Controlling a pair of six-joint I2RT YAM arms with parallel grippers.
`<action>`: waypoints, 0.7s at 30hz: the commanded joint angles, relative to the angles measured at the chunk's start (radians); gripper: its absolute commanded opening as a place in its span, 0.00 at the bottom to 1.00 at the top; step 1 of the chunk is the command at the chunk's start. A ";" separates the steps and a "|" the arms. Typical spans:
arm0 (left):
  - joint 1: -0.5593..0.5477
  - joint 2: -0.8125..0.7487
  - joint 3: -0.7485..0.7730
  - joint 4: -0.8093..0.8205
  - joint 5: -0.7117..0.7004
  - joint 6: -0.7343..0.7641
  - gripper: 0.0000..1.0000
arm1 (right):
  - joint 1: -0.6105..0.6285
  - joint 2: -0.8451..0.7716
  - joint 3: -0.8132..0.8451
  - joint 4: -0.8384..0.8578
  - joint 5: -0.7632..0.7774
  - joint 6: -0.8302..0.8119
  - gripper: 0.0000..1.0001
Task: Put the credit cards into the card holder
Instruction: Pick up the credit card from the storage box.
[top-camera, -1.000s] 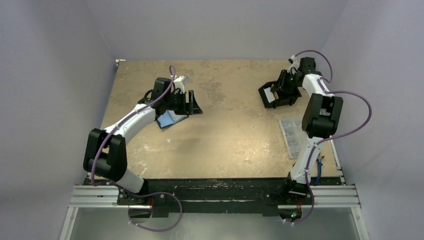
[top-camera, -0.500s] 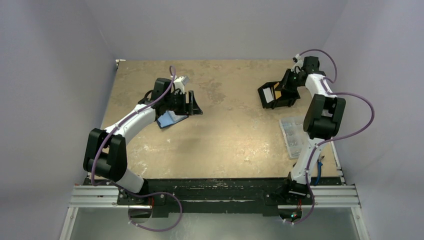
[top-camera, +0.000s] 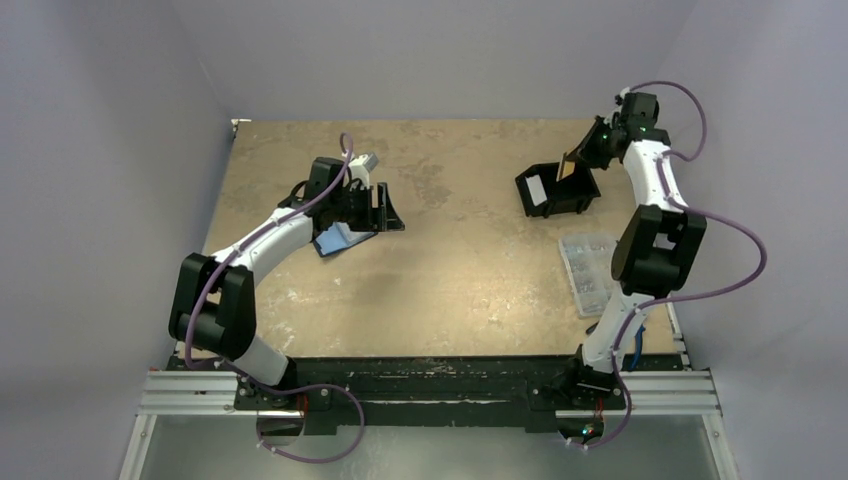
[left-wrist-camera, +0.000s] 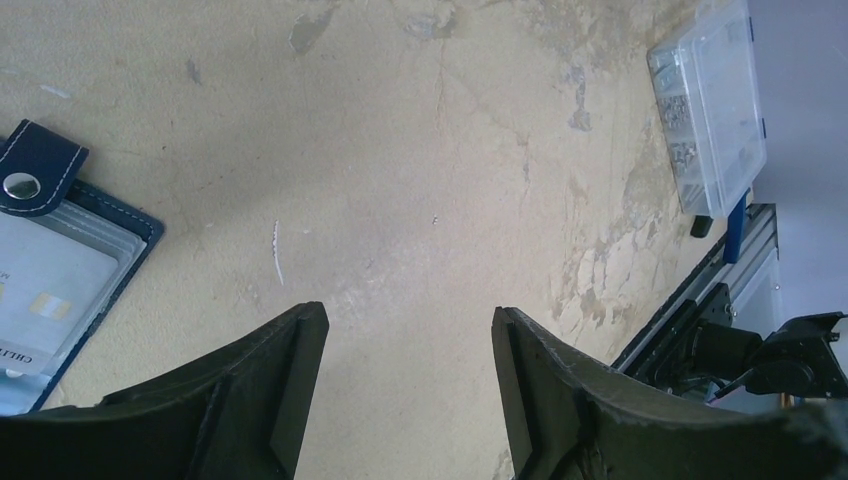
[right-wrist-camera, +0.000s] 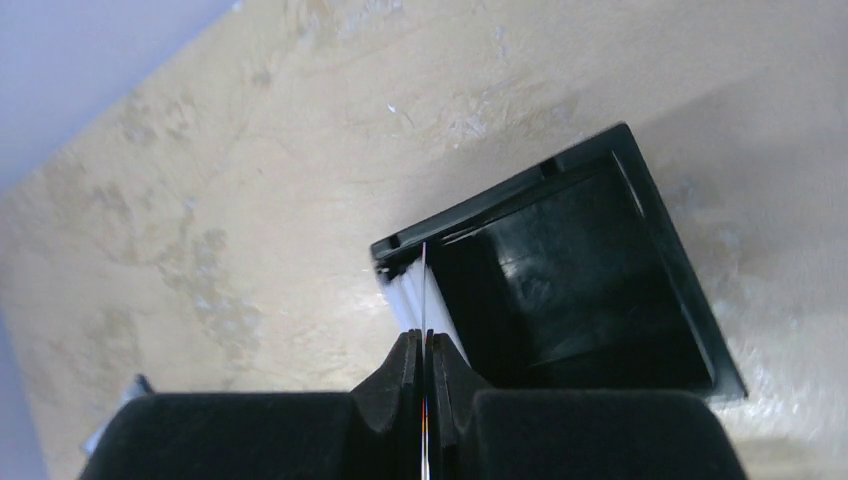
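Card holder (top-camera: 333, 241) lies open and flat on the table (top-camera: 460, 280), left of centre, just beside my left gripper (top-camera: 388, 210). My left wrist view shows its navy edge and snap tab (left-wrist-camera: 40, 165), with a pale card (left-wrist-camera: 45, 290) behind a clear sleeve. My left fingers (left-wrist-camera: 270, 400) are spread apart over bare table, grasping nothing. My right gripper (right-wrist-camera: 422, 345) is pinched tight on a thin credit card (right-wrist-camera: 424, 285), seen edge-on from the wrist and as a tan sliver from above, held over the far right corner of the black box (top-camera: 565, 197). That box has a white card inside. A clear plastic box (top-camera: 590, 272) sits by my right arm, well apart from the card holder
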 joint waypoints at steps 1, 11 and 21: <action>-0.003 0.011 0.007 0.020 -0.020 0.018 0.66 | -0.002 -0.148 0.005 -0.098 0.100 0.332 0.00; 0.030 0.000 0.019 -0.004 -0.082 0.020 0.66 | 0.111 -0.404 -0.504 0.256 -0.277 0.950 0.00; 0.391 -0.164 -0.152 -0.030 -0.131 -0.210 0.70 | 0.540 -0.269 -0.617 0.531 -0.146 1.127 0.00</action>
